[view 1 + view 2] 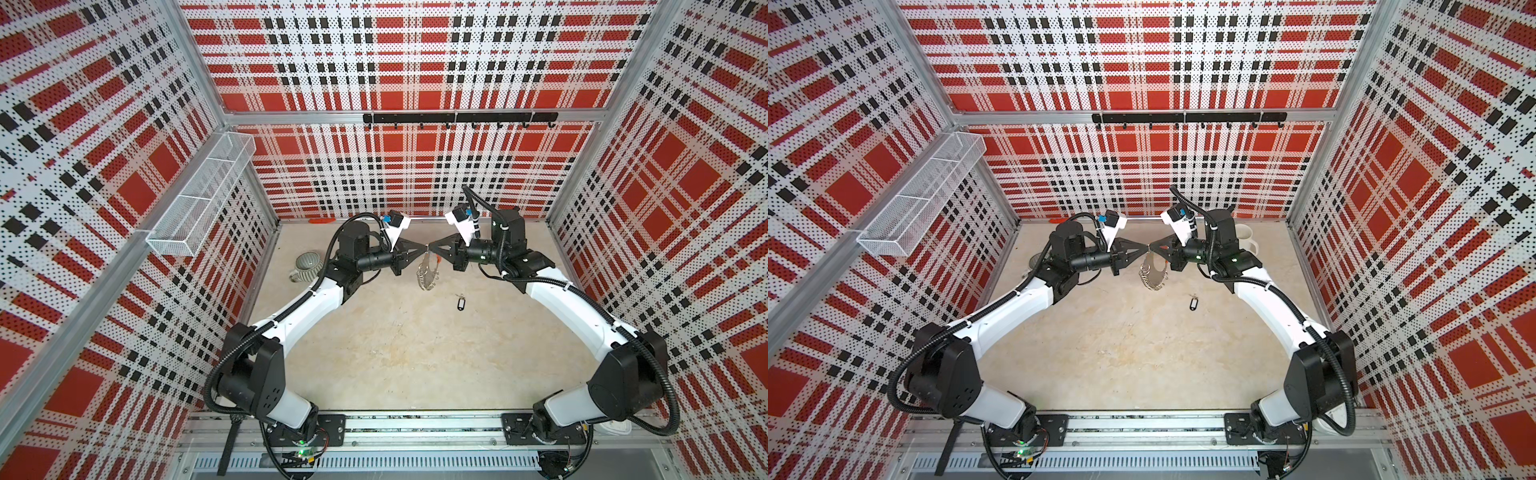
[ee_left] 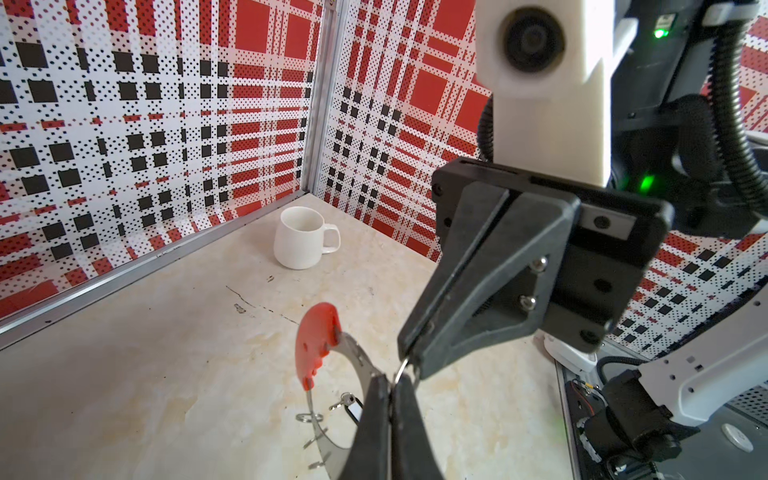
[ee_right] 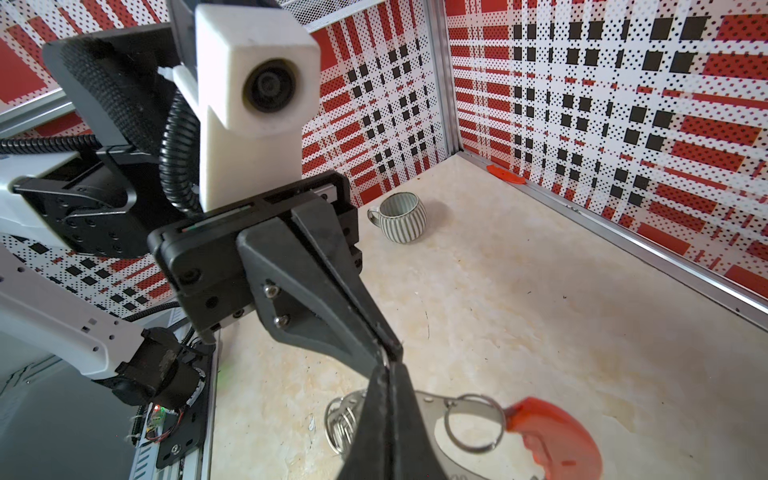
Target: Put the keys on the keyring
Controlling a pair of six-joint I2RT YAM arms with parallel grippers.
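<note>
Two claws, two mugs, one keyring (image 1: pixel 428 272), one tabletop (image 1: pixel 395 353).
The claws are the left claw (image 1: pixel 424 249) and the right claw (image 1: pixel 433 246); the mugs, one white mug (image 2: pixel 301 239) and one striped mug (image 3: pixel 401 218). Also counted: one set of keys (image 1: pixel 460 303), a single key on a single black tag; one wire basket (image 1: pixel 172 237) of three compartments; one hook rail (image 1: pixel 459 117); one orange piece (image 3: pixel 505 173).

No readable txt, labels, brand marks, nos. or signs in any view.
</note>
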